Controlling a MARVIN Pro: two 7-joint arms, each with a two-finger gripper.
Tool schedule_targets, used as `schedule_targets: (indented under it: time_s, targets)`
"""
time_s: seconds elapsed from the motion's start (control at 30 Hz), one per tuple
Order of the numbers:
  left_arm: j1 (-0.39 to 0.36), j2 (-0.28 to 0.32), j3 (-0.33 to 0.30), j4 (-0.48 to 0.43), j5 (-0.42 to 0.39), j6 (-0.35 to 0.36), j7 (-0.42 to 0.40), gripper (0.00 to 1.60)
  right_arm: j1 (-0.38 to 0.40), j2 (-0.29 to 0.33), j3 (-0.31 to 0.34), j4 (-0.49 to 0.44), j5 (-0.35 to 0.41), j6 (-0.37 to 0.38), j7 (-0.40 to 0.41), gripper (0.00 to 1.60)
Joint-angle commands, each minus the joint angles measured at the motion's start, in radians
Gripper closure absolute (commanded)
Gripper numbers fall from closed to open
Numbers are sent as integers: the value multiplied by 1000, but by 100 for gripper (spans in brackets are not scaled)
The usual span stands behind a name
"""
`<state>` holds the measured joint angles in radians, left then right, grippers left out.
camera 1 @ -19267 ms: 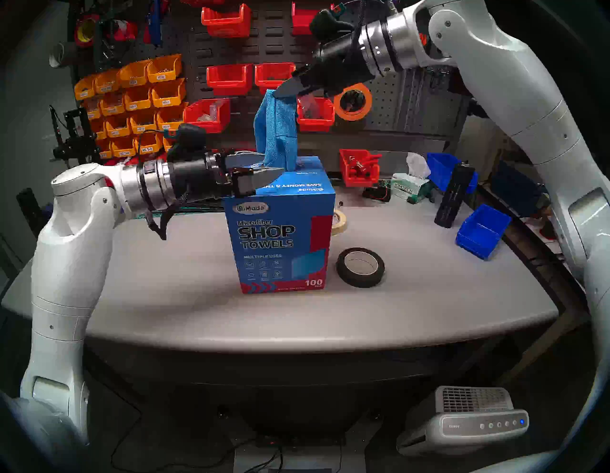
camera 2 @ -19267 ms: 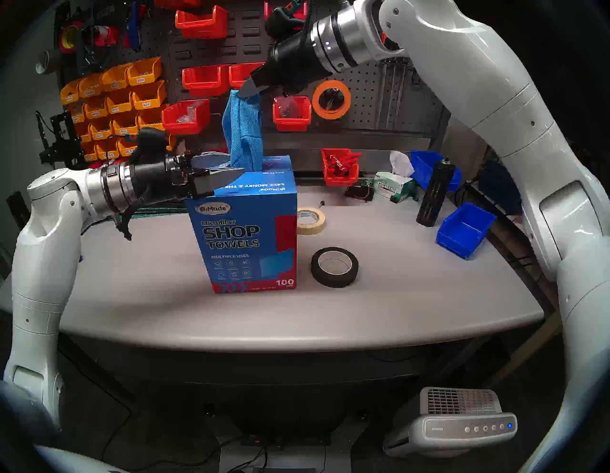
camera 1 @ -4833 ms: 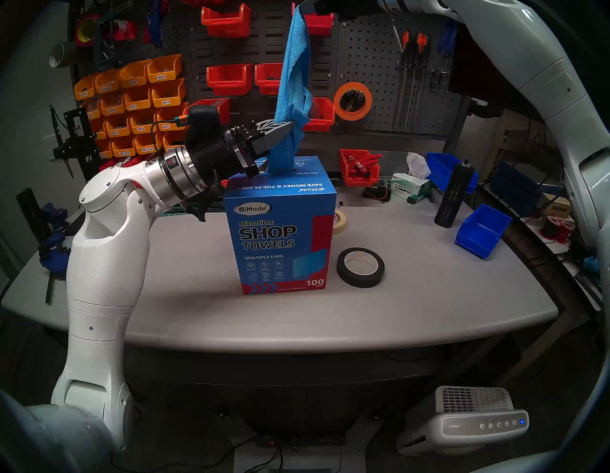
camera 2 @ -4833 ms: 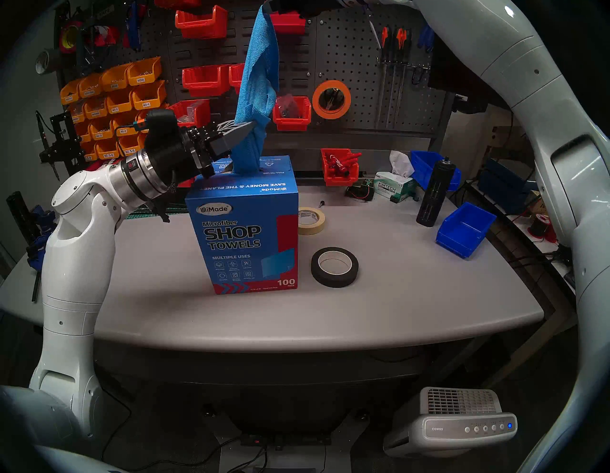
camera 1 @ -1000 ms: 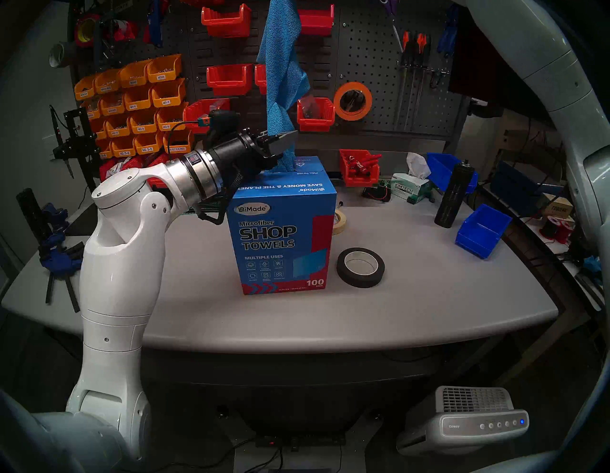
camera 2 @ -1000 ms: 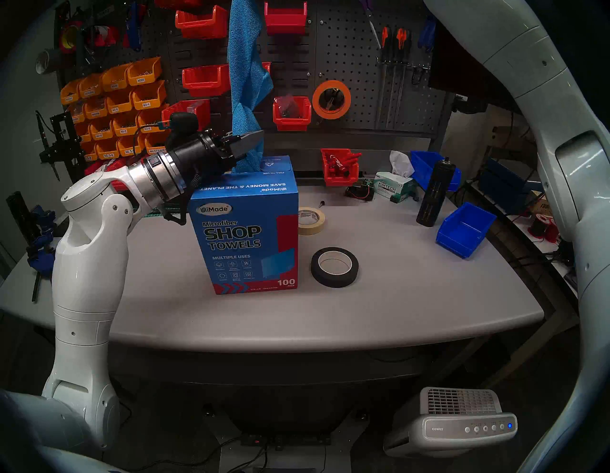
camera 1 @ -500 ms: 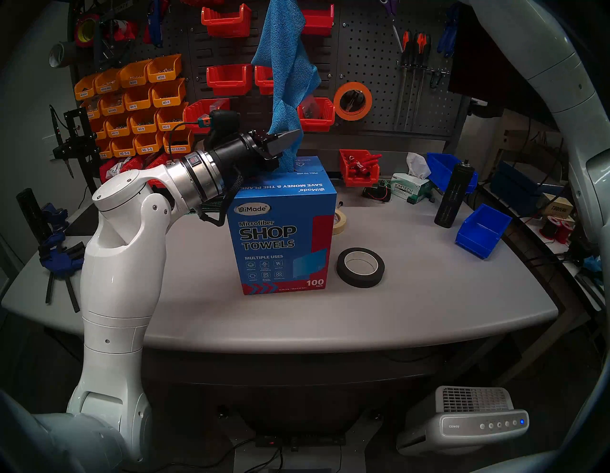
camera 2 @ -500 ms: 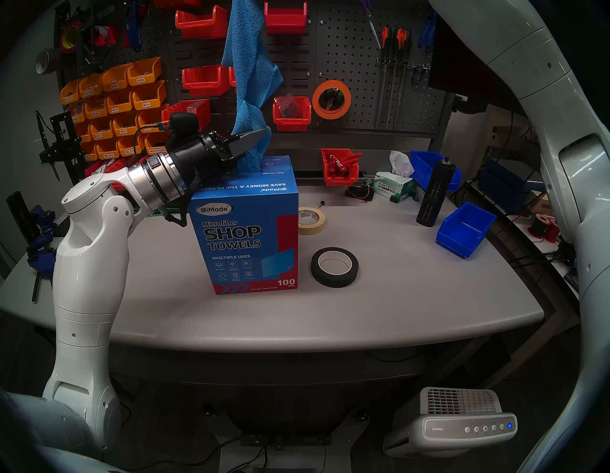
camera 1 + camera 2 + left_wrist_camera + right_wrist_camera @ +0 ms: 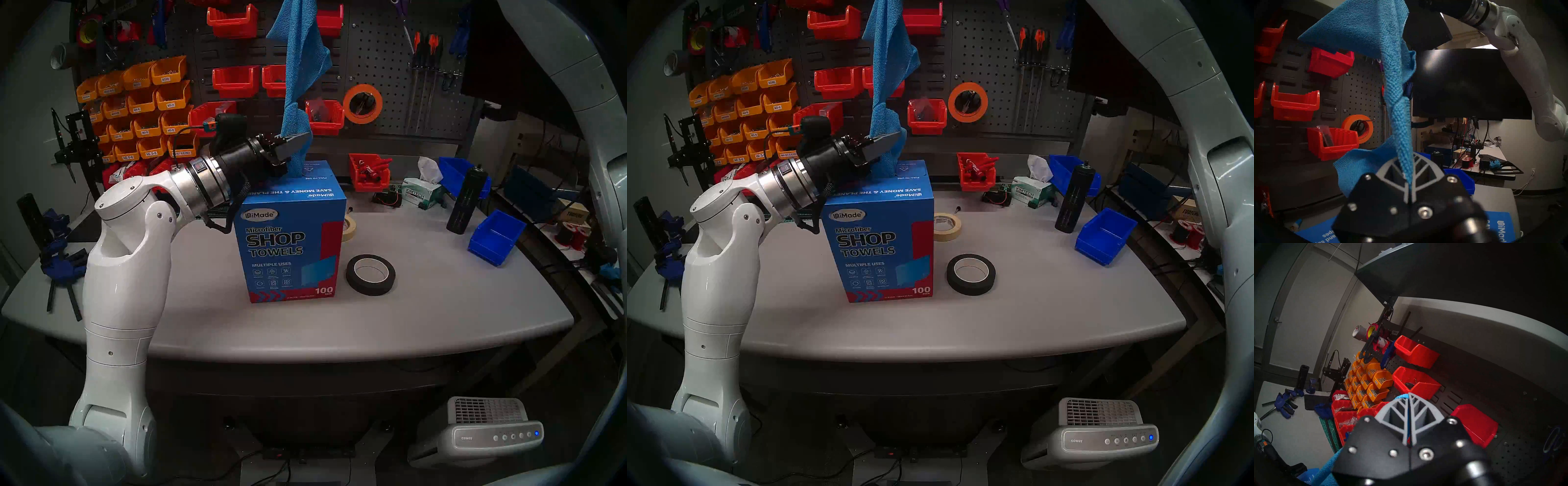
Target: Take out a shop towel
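The shop towel (image 9: pixel 298 68) hangs as a twisted sky-blue strip from above the head views' top edge down into the top slot of the blue "SHOP TOWELS" carton (image 9: pixel 291 244). My left gripper (image 9: pixel 307 137) is shut on its lower part just above the carton; in the left wrist view the cloth (image 9: pixel 1400 105) runs up from between the left gripper's (image 9: pixel 1409 162) grey fingers. My right gripper (image 9: pixel 1409 405) is out of the head views. The right wrist view shows it shut on the towel's (image 9: pixel 1403 397) top corner.
On the grey table (image 9: pixel 407 315), a black tape roll (image 9: pixel 370 274) lies right of the carton and a cream roll (image 9: pixel 349 229) behind it. Farther right are a blue bin (image 9: pixel 496 237), a black bottle (image 9: pixel 466 200) and a tissue box (image 9: pixel 422 195). Blue clamps (image 9: pixel 61 261) lie at the left edge.
My left gripper has closed on the towel's lower part and edged slightly right. The towel's upper part has swung to the right, and the strip now hangs straighter.
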<state>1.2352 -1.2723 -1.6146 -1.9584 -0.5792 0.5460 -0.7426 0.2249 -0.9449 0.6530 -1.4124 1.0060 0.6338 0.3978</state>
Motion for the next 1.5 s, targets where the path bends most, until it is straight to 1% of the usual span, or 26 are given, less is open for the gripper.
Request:
schedule_targets:
  time_s: [0.0,0.03,0.1,0.2,0.37,0.47,0.5,0.57,0.7,0.83,0.87,0.97,1.3,1.47]
  targets:
    - [-2,-1,12,-19,6,-6,-1,160,16,105,54,-43,2,13,-26,160]
    - [-1,-1,16,-18,7,-8,-1,160,6,127,58,-56,2,19,-28,160]
    - [-2,0,18,-17,7,-8,-1,160,-1,134,64,-57,-1,21,-31,160]
    - [-4,1,23,-17,10,-11,-1,160,-6,167,74,-65,2,26,-33,160]
    - [-6,2,29,-20,16,-14,-2,160,-2,175,81,-52,-3,29,-40,160]
    - [-6,0,31,-21,19,-17,-1,160,-3,170,70,-40,-3,47,-35,160]
    - [-6,-1,32,-22,21,-17,0,160,-11,163,52,-37,-8,57,-32,160]
    - [-6,-2,32,-22,22,-17,0,160,-17,158,45,-34,-8,58,-28,160]
    - [-6,-4,32,-21,25,-16,2,160,-39,128,21,-21,-14,49,-24,160]
    - [-4,-5,29,-20,27,-17,1,160,-37,96,1,1,-23,42,-20,160]
    - [-4,-4,28,-19,28,-17,2,160,-32,91,-8,7,-26,48,-8,160]
    - [-5,-3,23,-15,28,-18,1,160,-35,92,-16,0,-28,46,-9,160]
    - [-8,-1,14,-4,30,-20,-3,160,-54,196,-2,-78,-22,75,-14,160]
    - [-12,-4,12,-1,27,-19,-6,160,-75,259,11,-156,0,103,-14,160]
